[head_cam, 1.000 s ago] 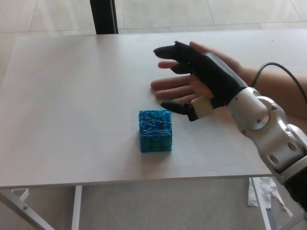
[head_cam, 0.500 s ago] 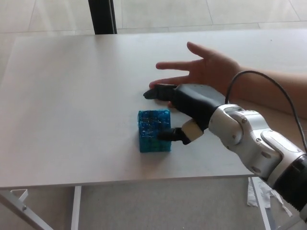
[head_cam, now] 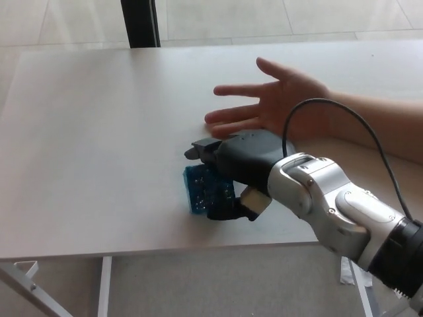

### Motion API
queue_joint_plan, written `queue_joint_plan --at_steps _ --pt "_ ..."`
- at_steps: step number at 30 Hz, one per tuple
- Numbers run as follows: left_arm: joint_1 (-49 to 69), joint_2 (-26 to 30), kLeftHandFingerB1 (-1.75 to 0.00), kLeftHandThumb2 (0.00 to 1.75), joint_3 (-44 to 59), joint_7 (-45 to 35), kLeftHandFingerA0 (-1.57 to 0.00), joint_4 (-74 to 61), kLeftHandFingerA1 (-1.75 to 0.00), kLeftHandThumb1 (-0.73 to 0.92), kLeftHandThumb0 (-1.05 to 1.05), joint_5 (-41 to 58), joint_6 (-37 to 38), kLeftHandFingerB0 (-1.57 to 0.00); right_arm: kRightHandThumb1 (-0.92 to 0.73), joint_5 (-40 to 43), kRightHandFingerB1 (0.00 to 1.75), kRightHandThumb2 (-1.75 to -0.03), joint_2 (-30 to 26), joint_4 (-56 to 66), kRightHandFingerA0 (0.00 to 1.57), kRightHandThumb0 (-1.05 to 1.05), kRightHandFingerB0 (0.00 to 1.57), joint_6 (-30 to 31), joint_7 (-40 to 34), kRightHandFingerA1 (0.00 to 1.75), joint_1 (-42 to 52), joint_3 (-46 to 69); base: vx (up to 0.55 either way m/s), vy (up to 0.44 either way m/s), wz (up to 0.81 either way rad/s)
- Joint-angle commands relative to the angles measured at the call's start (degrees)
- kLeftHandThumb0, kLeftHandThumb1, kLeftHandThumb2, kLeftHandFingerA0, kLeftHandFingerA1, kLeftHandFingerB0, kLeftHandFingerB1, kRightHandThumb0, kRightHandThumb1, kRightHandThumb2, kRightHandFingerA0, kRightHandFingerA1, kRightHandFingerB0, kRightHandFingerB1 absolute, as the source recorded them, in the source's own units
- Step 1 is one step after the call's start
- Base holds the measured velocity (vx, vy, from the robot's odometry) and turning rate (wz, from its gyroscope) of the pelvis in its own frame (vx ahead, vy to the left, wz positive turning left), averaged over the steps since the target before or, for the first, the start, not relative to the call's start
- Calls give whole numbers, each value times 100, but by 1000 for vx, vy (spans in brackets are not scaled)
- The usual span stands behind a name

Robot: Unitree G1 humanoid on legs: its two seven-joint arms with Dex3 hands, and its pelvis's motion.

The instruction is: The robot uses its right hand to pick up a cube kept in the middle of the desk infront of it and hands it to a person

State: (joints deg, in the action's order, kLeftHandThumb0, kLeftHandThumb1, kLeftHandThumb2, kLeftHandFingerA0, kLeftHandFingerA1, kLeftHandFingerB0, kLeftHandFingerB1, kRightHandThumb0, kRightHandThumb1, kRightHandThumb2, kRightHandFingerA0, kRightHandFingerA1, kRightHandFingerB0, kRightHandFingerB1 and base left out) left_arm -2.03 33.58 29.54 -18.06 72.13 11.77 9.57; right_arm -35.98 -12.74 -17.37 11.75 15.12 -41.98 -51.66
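The right hand (head_cam: 231, 173) closes narrow around the blue cube (head_cam: 203, 189), which sits under its palm on the table (head_cam: 99, 132). The cube looks light, rigid and glossy, perhaps slippery; opposite flat sides suit gripping.

The robot's right hand (head_cam: 231, 168) reaches across from the right on a silver forearm, black fingers (head_cam: 201, 149) curled over and thumb tucked beneath, closed in a grasp. A black cable loops above the wrist.
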Motion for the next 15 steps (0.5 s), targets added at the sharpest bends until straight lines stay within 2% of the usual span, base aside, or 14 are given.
queue_joint_plan --at_steps 1,2,3,4,5,6,7,9,10,11,12,13,15 --pt "27 106 -43 61 -39 -61 -71 -8 -57 68 -79 27 185 -51 -59 -706 34 -99 32 96 29 -95 3 421 425 65 93 -136 0 0 0" --pt "24 100 -43 61 -17 -65 -70 16 -56 68 -78 53 161 -51 -65 -749 41 -60 74 90 45 -79 11 451 173 70 249 -74 0 0 0" --pt "23 100 -43 61 -15 -66 -70 19 -56 68 -78 56 160 -51 -65 -770 41 -60 84 93 45 -79 11 456 153 70 273 -59 0 0 0" --pt "24 102 -43 60 -25 -63 -68 28 -56 68 -79 46 168 -51 -62 -791 41 -59 109 66 53 -73 13 430 47 71 344 -12 0 0 0" --pt "19 104 -43 60 -12 -72 -70 31 -56 67 -78 61 142 -52 -48 -890 50 -87 124 8 91 -66 16 425 -184 107 453 12 0 0 0" --pt "18 104 -43 60 -11 -73 -70 32 -56 67 -78 64 140 -52 -48 -928 50 -87 137 1 91 -66 16 418 -203 107 478 33 0 0 0" --pt "20 100 -43 61 -16 -57 -72 14 -57 67 -77 62 142 -52 -59 -976 47 -65 154 -83 94 -34 42 312 -648 161 629 132 0 0 0" --pt "20 98 -43 61 -18 -49 -72 6 -57 67 -77 61 143 -52 -59 -1034 47 -65 180 -131 94 -34 42 243 -846 161 715 207 0 0 0" --pt "21 103 -42 61 -45 -27 -69 13 -55 68 -77 30 141 -50 -62 -1087 57 -68 173 -349 91 -22 70 -5 -1390 171 787 260 0 0 0" --pt "17 99 -42 61 -51 -25 -69 16 -55 68 -77 26 139 -50 -62 -1099 57 -68 176 -359 91 -22 70 -16 -1403 171 800 270 0 0 0" --pt "24 93 -42 61 -64 -10 -71 37 -56 68 -78 6 176 -52 -60 -1110 59 -59 177 -435 89 -31 83 -95 -1552 175 820 292 0 0 0" --pt "23 94 -43 61 -64 -10 -73 38 -57 68 -78 10 170 -52 -57 -1118 60 -59 169 -472 88 -40 90 -144 -1620 175 834 311 0 0 0" --pt "35 87 -42 61 -65 -15 -71 42 -55 68 -77 20 159 -53 -55 -1208 62 -60 125 -496 92 -41 93 -219 -1835 175 896 317 0 0 0"
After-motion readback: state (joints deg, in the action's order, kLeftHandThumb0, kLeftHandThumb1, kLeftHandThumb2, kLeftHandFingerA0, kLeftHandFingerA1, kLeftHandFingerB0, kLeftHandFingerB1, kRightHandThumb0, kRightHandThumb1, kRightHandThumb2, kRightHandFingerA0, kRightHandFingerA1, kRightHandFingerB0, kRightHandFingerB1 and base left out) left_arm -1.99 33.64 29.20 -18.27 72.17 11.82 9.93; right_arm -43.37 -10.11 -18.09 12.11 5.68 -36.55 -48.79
